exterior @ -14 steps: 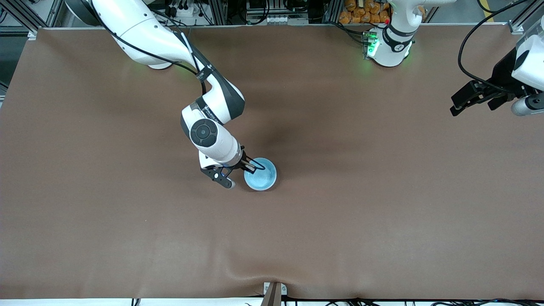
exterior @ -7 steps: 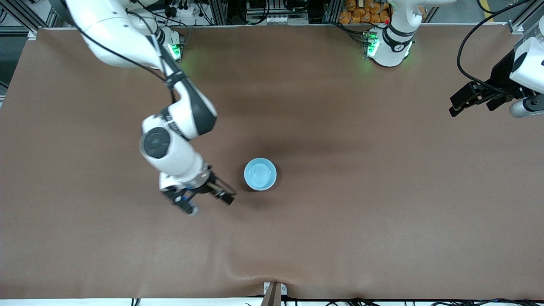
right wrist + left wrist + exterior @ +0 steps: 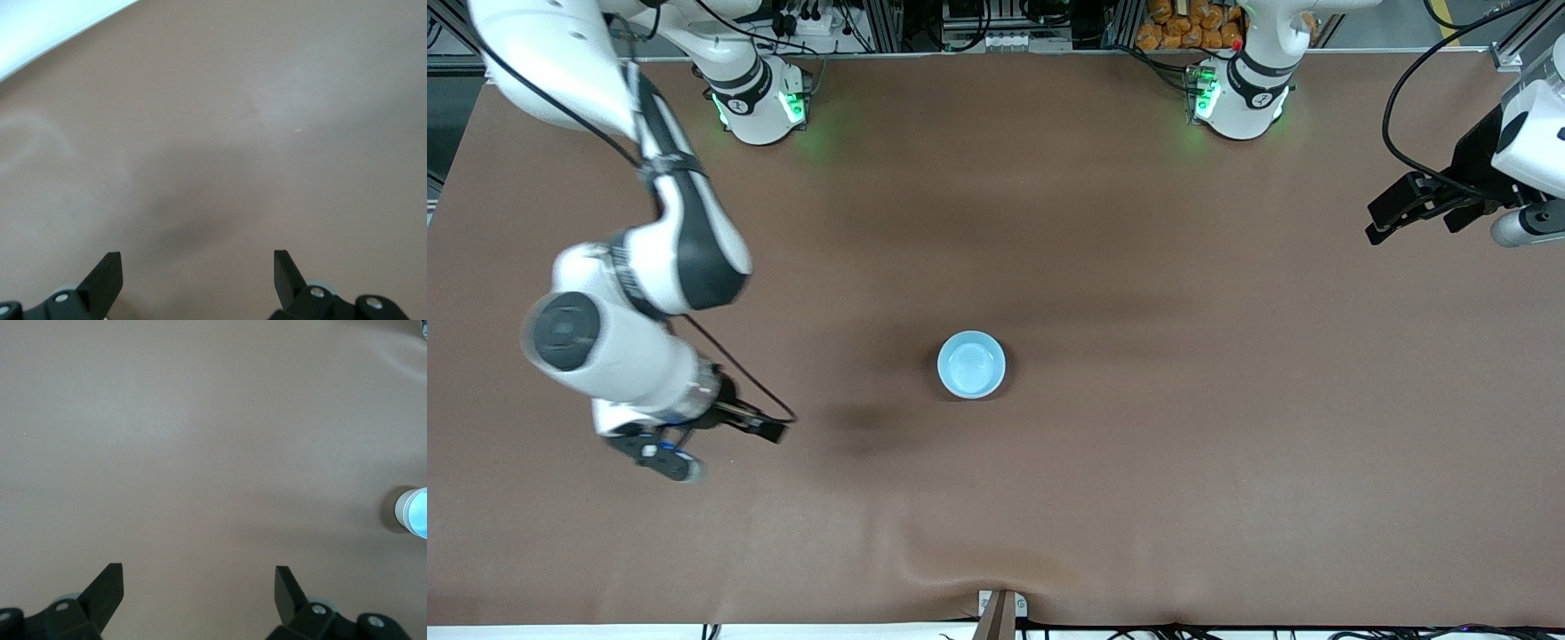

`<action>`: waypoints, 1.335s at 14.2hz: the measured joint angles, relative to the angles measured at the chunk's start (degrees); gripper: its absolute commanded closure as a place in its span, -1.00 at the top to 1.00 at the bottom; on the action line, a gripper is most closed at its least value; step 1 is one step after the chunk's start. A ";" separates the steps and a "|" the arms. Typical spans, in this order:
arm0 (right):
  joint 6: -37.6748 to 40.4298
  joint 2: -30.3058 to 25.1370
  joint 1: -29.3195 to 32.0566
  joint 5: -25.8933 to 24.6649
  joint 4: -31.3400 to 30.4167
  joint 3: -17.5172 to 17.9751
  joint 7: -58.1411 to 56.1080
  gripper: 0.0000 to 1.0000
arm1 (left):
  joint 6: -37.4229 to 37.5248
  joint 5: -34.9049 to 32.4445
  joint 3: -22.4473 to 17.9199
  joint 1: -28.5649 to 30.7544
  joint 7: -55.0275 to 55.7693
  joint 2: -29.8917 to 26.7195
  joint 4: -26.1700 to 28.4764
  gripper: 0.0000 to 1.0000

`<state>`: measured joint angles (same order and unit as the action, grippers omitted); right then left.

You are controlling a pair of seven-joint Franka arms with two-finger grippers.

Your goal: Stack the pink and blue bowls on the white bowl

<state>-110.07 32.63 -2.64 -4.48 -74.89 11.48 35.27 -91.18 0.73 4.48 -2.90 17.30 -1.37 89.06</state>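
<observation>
Bowl point(image 3: 971, 364) mid-table — apart | right tool point(image 3: 725, 444) empty, spread | left tool point(image 3: 1414, 212) empty, spread

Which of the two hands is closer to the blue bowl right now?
The right hand, open above bare table toward the right arm's end, is closer to the blue bowl. The left hand waits at the table's edge.

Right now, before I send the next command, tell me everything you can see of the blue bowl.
The blue bowl is small, round and light sky blue, plain and smooth like plastic. It sits upright, mouth up and empty, near the middle of the brown table. In the left wrist view its outer wall looks pale, so whether other bowls sit nested under it cannot be told. No tool touches it.
</observation>
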 measured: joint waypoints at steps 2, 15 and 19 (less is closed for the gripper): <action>4.68 -2.40 2.70 0.00 0.85 0.09 -7.22 1.00 | 0.00 0.00 0.00 0.00 0.00 0.01 0.03 1.00; 8.60 -23.83 4.66 -0.14 -15.13 -6.45 -31.31 1.00 | 4.19 0.00 1.14 -0.02 0.00 -0.19 0.00 1.00; 6.12 -31.65 4.60 0.03 -24.95 -7.29 -31.63 1.00 | 4.60 0.00 1.64 -0.01 0.00 -0.46 0.01 1.00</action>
<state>-103.96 0.98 1.96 -4.45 -99.84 4.20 3.64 -86.58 0.73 6.12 -2.91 17.30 -1.84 89.07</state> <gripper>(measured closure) 0.000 0.000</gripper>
